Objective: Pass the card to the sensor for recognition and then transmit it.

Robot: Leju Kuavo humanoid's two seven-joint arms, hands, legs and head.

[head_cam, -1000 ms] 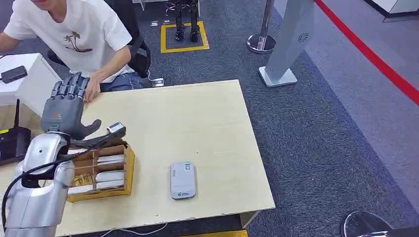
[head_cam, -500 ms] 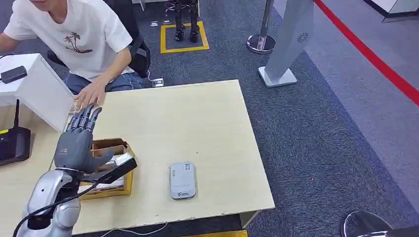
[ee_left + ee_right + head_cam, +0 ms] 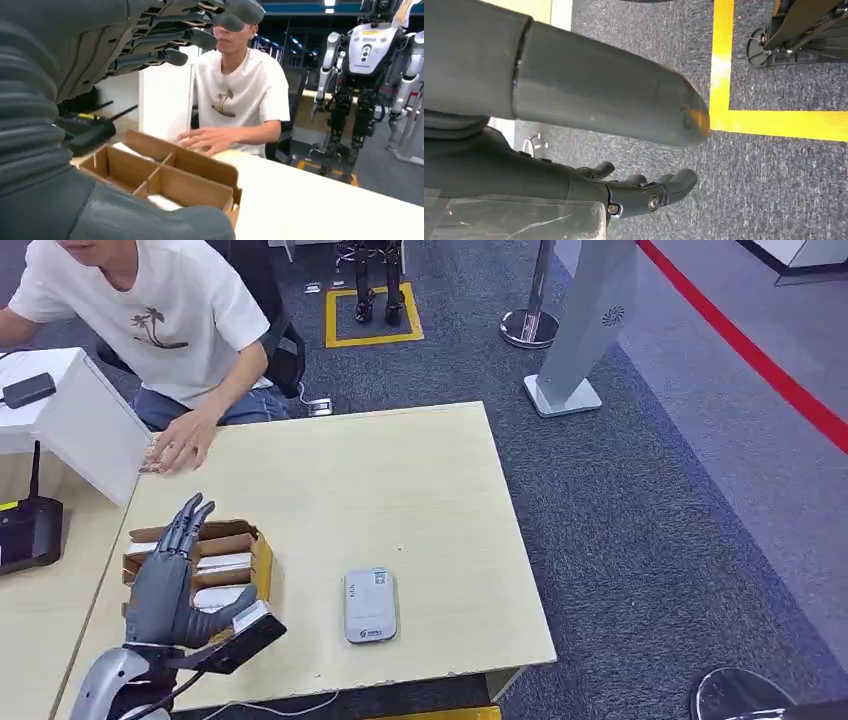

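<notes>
Cards (image 3: pixel 222 563) lie in the cardboard box (image 3: pixel 262 558) near the table's (image 3: pixel 420 480) left edge; left hand (image 3: pixel 170 580) hovers above, fingers spread, empty. Right hand (image 3: pixel 644 192) hangs loosely curled, empty.

A: Head view looks forward and down from high on the body, taking in the whole surface (image 3: pixel 400 480).

B: Left wrist view sits low and close, level across the divided box (image 3: pixel 165 177) toward the seated person (image 3: pixel 235 95); both share these. Right wrist view faces carpet (image 3: pixel 774 175).

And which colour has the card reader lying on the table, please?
The card reader is light grey, with a small label near its far end; the head view shows it best.
</notes>
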